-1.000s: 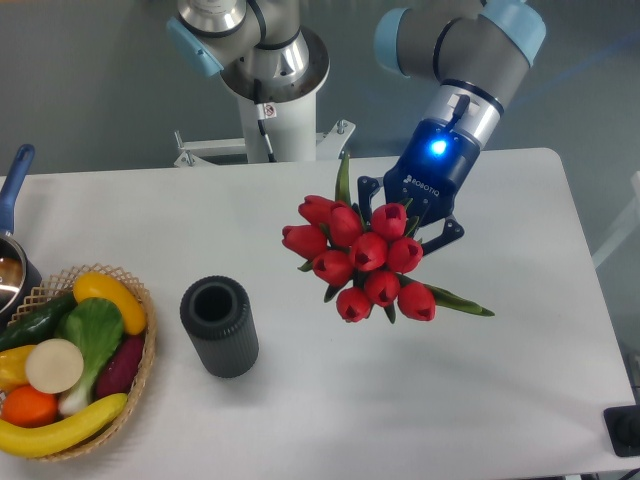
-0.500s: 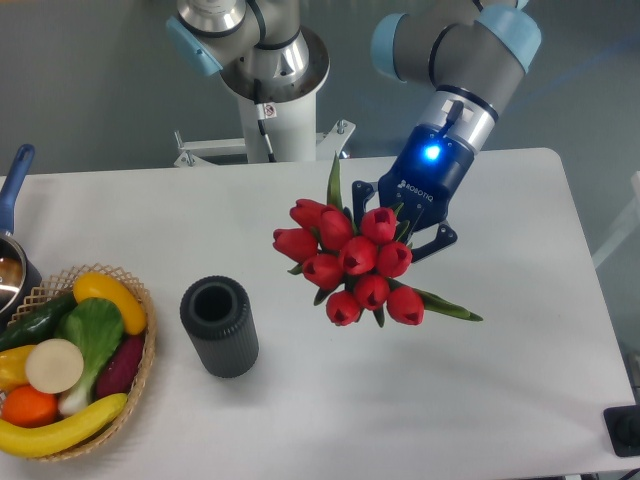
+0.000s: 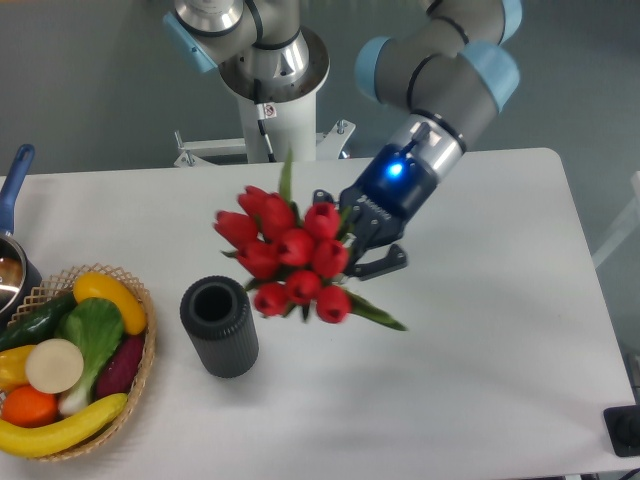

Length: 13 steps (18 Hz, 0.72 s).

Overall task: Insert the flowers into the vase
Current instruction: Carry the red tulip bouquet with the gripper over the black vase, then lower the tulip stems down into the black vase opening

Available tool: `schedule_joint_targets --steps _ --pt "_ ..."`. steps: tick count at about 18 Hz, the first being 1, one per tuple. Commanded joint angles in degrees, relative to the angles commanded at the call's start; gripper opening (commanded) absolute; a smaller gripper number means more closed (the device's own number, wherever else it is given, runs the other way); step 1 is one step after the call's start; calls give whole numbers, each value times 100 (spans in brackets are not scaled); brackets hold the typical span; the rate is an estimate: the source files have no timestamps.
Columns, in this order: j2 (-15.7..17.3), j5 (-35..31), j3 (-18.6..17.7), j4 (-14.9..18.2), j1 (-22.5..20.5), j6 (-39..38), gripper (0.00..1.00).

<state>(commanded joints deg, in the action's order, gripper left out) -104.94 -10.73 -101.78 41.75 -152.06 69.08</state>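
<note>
Now my jaws, part of my gripper (image 3: 352, 243), are clamped on the tulip bunch (image 3: 288, 256), held above the surface just right of the dark ribbed vase (image 3: 219, 326). Next: shift left, stems over its mouth, then lower.

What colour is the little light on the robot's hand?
Bright blue light, seen in the fixed camera view.
</note>
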Motion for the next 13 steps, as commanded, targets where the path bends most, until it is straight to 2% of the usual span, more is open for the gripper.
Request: schedule_joint_targets --steps 6,8,13 --pt "70 1036 -351 0 246 561 14" --pt "96 1388 -605 9 273 790 14" --pt "211 1592 -941 17 475 994 14"
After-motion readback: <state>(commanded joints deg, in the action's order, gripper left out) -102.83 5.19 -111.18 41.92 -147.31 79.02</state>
